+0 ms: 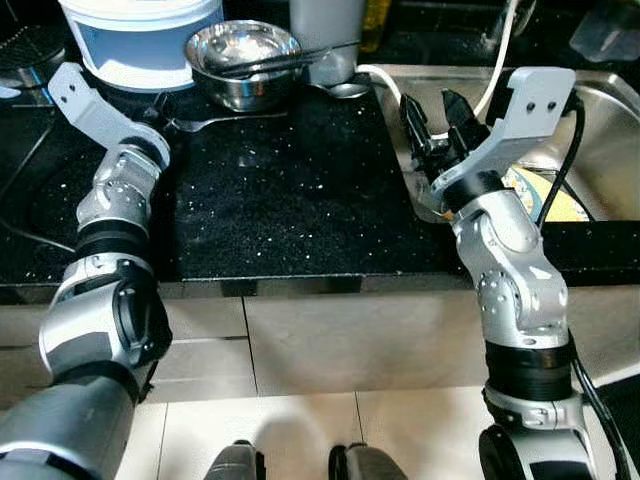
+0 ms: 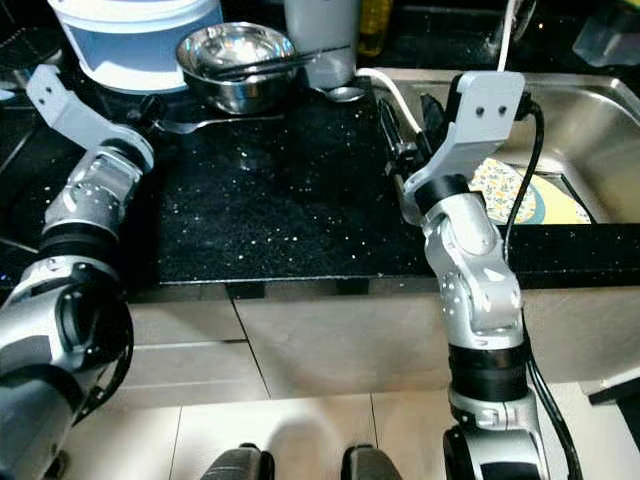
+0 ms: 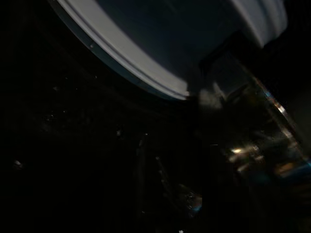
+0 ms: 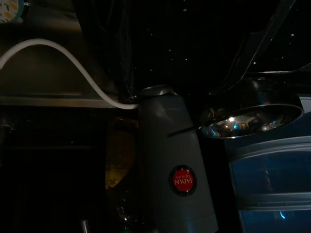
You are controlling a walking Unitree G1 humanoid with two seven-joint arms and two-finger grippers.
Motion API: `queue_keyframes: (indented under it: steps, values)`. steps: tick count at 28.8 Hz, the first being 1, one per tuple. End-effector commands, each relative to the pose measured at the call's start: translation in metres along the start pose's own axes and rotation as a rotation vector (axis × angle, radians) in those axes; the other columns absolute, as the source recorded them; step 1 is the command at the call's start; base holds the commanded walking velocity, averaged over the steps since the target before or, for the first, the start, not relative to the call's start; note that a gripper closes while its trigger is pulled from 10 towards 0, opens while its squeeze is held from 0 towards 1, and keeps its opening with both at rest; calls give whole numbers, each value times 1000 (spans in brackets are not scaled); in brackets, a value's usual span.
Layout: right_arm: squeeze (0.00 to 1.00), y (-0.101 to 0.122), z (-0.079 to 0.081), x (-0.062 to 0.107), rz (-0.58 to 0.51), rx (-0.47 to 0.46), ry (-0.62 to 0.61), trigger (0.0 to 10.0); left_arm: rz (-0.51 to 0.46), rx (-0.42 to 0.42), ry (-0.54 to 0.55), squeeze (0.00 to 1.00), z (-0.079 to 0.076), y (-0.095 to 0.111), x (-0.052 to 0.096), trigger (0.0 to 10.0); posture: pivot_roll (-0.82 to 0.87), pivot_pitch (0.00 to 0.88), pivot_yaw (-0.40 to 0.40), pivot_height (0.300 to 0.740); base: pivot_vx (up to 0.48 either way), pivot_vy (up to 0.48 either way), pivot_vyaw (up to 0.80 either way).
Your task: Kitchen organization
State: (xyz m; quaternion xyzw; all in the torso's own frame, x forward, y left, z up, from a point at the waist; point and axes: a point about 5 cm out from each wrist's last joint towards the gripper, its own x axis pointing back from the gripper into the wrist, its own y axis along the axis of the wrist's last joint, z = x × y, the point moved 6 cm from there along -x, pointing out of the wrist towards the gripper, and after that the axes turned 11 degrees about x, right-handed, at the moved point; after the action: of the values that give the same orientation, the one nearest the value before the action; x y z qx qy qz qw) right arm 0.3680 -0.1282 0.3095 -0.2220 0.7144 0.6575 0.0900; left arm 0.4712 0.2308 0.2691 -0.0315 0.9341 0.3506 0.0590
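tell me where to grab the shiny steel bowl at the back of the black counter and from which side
Judging from the head views, grip the round steel bowl by its thin rim on the near edge, one finger inside and one outside, coming from above. The dark chopsticks lie across its far right rim, the white and blue bucket crowds its left, and the grey canister stands at its right.

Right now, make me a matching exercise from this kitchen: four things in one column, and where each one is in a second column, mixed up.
Things:
1. steel bowl
2. patterned plate
3. chopsticks
4. right gripper

Places:
A. across the bowl's rim
B. at the sink's left edge
C. on the black counter, beside the white and blue appliance
D. down in the sink

Pairs: 1-C, 2-D, 3-A, 4-B
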Motion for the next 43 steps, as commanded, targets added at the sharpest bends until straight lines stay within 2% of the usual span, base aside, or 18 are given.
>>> queue_keyframes:
  steps: [1,6,11,12,13,14,15,16,20,29,30,32,34,35,36,38,40,43]
  values:
    - [0,1,2,3,4,3,1,10000,132,-51,133,0,38,-33,9,0,-14,225,-48,740,0,0,0]
    - [0,-1,2,2,6,-9,-6,10000,155,-110,135,0,41,-34,10,0,6,206,-42,740,0,0,0]
    - [0,-3,4,-1,3,-20,-4,10000,131,-84,108,0,39,-27,11,0,33,184,-42,740,0,0,0]
    - [0,-4,6,-3,2,-26,2,10000,105,-36,34,0,28,-19,10,6784,48,173,-43,740,0,0,0]
    - [0,-4,6,-3,2,-26,2,10000,105,-36,34,0,28,-19,10,6784,48,173,-43,740,0,0,0]
    - [0,-4,9,-4,3,-31,10,10000,87,-4,-20,0,21,-14,10,10000,51,169,-43,740,0,0,0]
    - [0,-5,12,-5,5,-33,20,10000,89,15,-107,0,7,-12,12,10000,56,166,-47,740,0,0,0]
    - [0,-5,12,-5,5,-33,20,10000,89,15,-107,0,7,-12,12,10000,56,166,-47,740,0,0,0]
    - [0,-9,38,-7,28,-95,135,10000,139,44,-412,0,-52,-24,34,10000,78,152,-55,740,0,0,0]
    - [0,-15,59,-7,61,-292,190,10000,159,119,-540,0,-83,-36,49,10000,91,141,-55,740,0,0,0]
    - [0,-15,59,-7,61,-292,190,10000,159,119,-540,0,-83,-36,49,10000,91,141,-55,740,0,0,0]
    - [0,-22,57,-7,93,-413,164,10000,134,145,-616,0,-99,-33,57,10000,90,136,-52,740,0,0,0]
    - [0,-28,50,-6,116,-570,117,10000,109,180,-716,0,-115,-25,71,10000,87,135,-50,740,0,0,0]
    - [0,-32,40,-7,122,-690,63,10000,98,200,-761,0,-122,-21,79,10000,85,131,-46,740,0,0,0]
    - [0,-32,40,-7,122,-690,63,10000,98,200,-761,0,-122,-21,79,10000,85,131,-46,740,0,0,0]
    - [0,-38,27,-6,121,-874,-15,10000,85,225,-820,0,-130,-17,89,10000,83,129,-44,740,0,0,0]
    - [0,-39,20,-6,103,-947,-46,10000,86,237,-841,0,-132,-16,93,10000,81,128,-43,740,0,0,0]
    - [0,-37,15,-7,83,-988,-61,10000,95,239,-841,0,-132,-18,94,10000,81,126,-43,740,0,0,0]
